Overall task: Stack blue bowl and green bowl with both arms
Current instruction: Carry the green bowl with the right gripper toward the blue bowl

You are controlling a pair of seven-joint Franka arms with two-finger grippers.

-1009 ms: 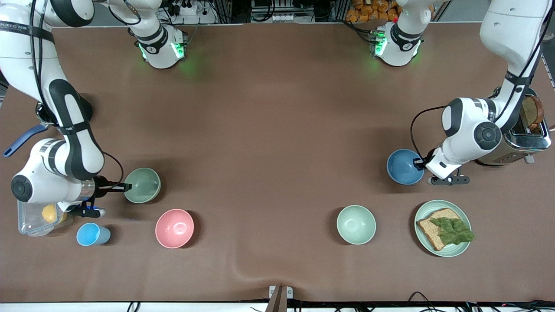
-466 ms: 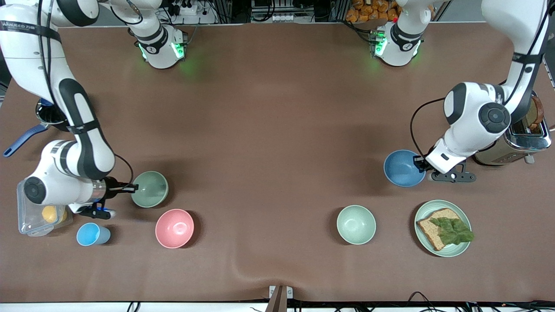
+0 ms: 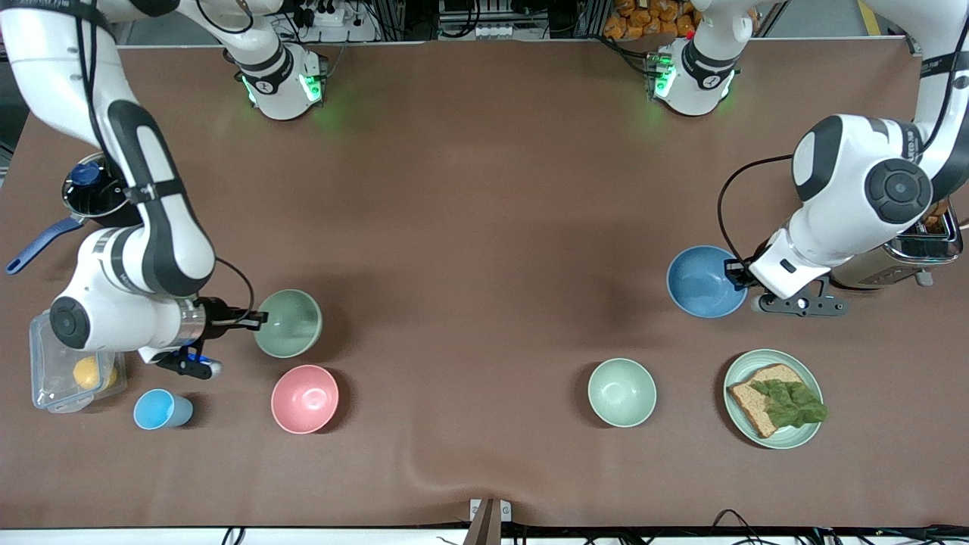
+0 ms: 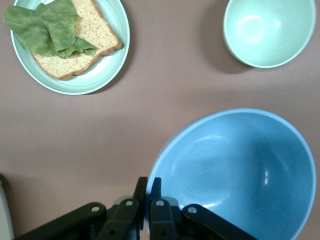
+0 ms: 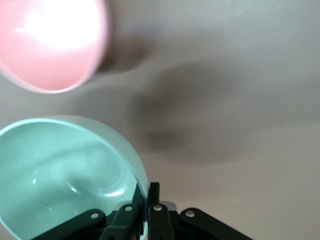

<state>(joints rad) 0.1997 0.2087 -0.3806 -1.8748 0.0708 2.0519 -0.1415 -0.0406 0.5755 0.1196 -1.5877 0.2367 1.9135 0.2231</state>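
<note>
My left gripper [image 3: 733, 273] is shut on the rim of the blue bowl [image 3: 705, 281] and holds it above the table at the left arm's end; the left wrist view shows the bowl [image 4: 240, 170] with the rim pinched between my gripper's [image 4: 148, 187] two fingers. My right gripper [image 3: 257, 321] is shut on the rim of the sage-green bowl [image 3: 290, 323] and holds it above the table at the right arm's end, over the spot beside the pink bowl [image 3: 304, 399]. The right wrist view shows the green bowl [image 5: 65, 175] with its rim in my gripper [image 5: 146, 192].
A paler mint-green bowl [image 3: 622, 392] and a mint plate with bread and lettuce [image 3: 774, 399] lie nearer the camera than the blue bowl. A toaster [image 3: 901, 253] stands at the left arm's end. A light-blue cup [image 3: 161, 409], a plastic box [image 3: 64, 371] and a pot [image 3: 91, 193] are at the right arm's end.
My right gripper has carried the green bowl toward the table's middle. My left gripper has lifted the blue bowl, which shifted slightly; the left arm's elbow rose.
</note>
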